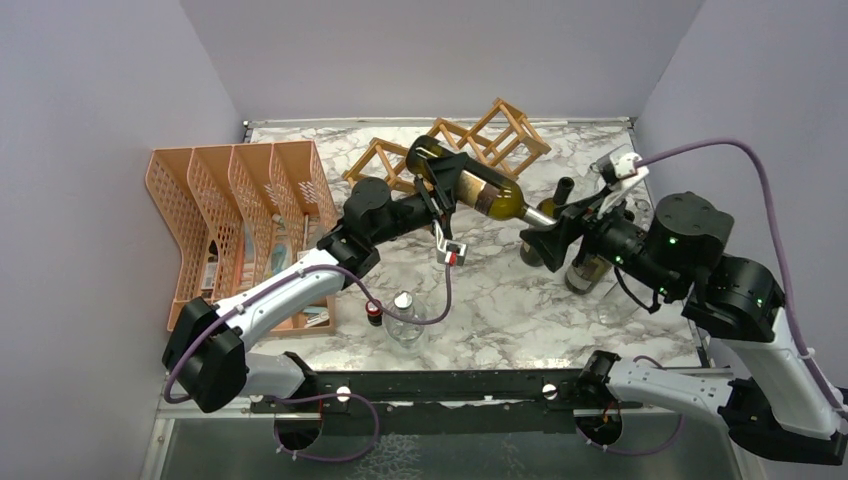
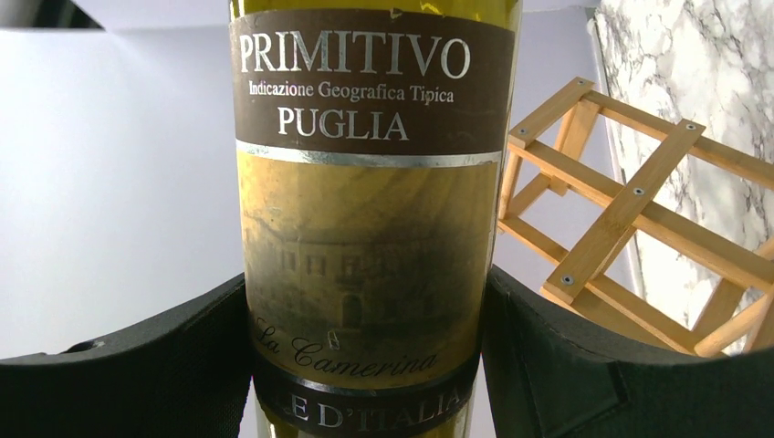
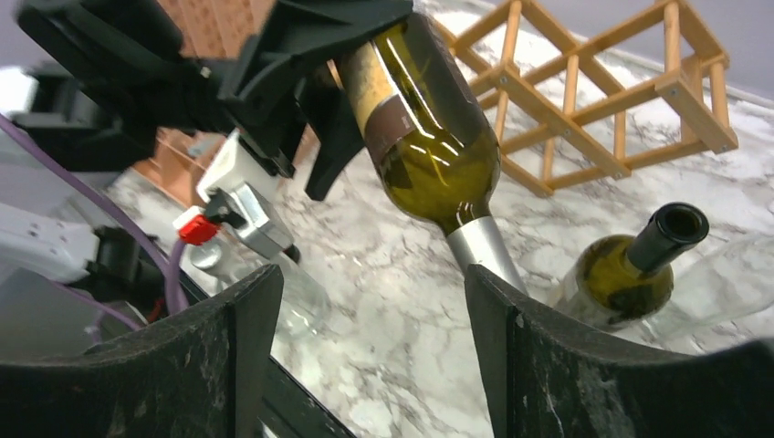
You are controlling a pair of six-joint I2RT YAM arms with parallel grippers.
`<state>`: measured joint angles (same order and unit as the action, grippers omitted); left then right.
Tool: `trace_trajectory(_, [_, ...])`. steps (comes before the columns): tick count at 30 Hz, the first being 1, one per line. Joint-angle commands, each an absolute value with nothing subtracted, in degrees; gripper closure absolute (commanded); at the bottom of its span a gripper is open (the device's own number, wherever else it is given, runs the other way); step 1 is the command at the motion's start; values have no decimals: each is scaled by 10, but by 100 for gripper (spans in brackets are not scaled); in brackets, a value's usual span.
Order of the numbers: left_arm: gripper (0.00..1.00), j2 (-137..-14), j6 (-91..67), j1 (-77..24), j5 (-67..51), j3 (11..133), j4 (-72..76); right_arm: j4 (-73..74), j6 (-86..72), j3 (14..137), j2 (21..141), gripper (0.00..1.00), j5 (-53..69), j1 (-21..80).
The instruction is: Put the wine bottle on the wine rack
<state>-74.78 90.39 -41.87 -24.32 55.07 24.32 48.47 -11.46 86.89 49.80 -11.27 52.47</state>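
The wine bottle, olive-green glass with a brown and gold label, hangs nearly level above the table, base toward the wine rack. My left gripper is shut on its body; in the left wrist view the black fingers press both sides of the label, with the rack to the right. My right gripper is open at the bottle's silver-capped neck. In the right wrist view the neck passes behind the tip of the right-hand finger and nothing lies between the jaws. The rack lies beyond.
An orange mesh file organiser stands at the left. Two more green bottles stand under my right arm, one uncorked. A clear glass bottle with a silver cap and a small red-capped bottle stand near the front edge.
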Motion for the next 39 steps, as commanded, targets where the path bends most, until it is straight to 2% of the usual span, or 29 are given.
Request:
trace_trajectory(1, [100,-714,1007,-427,-283,545,307,552,-89,843,515,27,-121,528])
trace_trajectory(4, [100,-709,1023,-427,-292,539,306,559,-89,823,519,34,-118,527])
trace_trajectory(7, [100,-705,1028,-429,-297,539,303,560,-88,803,526,35,-118,527])
trace_trajectory(16, [100,-701,1042,-432,-302,533,289,563,-99,788,542,28,-181,528])
trace_trajectory(21, [100,-705,1044,-433,-300,537,281,508,-95,771,509,23,-194,527])
trace_trajectory(32, [100,-712,1043,-435,-298,547,257,476,-81,736,496,20,-243,527])
trace_trajectory(39, [100,-711,1025,-435,-306,559,247,558,-122,742,573,29,-171,527])
